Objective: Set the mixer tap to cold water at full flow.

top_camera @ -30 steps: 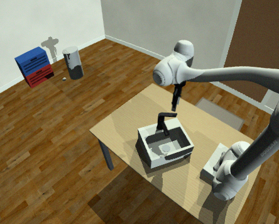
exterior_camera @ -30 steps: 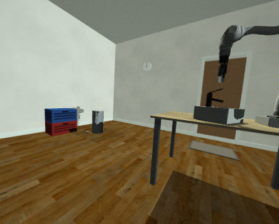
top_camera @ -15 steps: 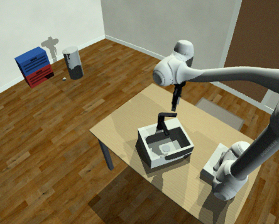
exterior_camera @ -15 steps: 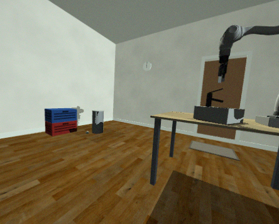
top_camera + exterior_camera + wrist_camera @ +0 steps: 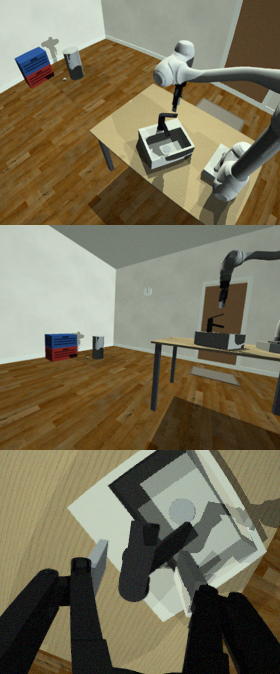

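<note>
A black mixer tap (image 5: 161, 122) (image 5: 209, 325) stands at the edge of a white and grey sink box (image 5: 156, 162) (image 5: 211, 340) (image 5: 90, 511). Its lever (image 5: 170, 115) (image 5: 217, 316) (image 5: 136, 560) slopes upward away from the body and is turned well to one side of the spout (image 5: 166, 130) (image 5: 218, 326) (image 5: 175, 545). My gripper (image 5: 175, 107) (image 5: 222, 304) (image 5: 142, 559) is partly open and empty, pointing down above the lever. In the wrist view its fingers appear on either side of the lever, but the top and exterior views show a gap in height. The red and blue dots cannot be made out.
The sink box stands on a wooden table (image 5: 120, 124) (image 5: 170, 341). A low pale block (image 5: 209, 172) (image 5: 263, 346) is near the arm's base. Blue and red crates (image 5: 35, 67) (image 5: 61, 347) and a grey cylinder (image 5: 75, 67) (image 5: 98, 347) stand on the floor far off.
</note>
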Motion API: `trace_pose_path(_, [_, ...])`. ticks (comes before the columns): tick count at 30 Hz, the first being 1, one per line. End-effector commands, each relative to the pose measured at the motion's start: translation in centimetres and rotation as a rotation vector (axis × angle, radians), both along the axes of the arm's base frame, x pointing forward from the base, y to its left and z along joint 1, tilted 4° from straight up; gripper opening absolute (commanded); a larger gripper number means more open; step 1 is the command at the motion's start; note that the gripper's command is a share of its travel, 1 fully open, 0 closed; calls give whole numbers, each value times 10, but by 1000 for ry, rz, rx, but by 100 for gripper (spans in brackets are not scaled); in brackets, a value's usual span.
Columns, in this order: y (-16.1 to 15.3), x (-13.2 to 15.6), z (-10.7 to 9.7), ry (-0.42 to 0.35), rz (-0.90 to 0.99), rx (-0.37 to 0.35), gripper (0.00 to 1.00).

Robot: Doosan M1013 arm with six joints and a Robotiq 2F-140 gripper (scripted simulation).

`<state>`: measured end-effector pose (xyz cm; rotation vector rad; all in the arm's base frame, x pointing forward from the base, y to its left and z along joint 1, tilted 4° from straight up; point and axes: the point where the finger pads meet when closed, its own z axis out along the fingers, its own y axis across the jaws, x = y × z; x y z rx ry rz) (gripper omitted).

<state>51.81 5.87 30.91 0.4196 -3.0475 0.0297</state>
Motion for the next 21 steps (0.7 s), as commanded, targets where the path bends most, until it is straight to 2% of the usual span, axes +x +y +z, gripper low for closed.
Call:
trace_pose_path(1, [1,0,-4,2,-2,-2,42])
trace_pose_path(21, [1,-1,-27,2,-2,-2,42])
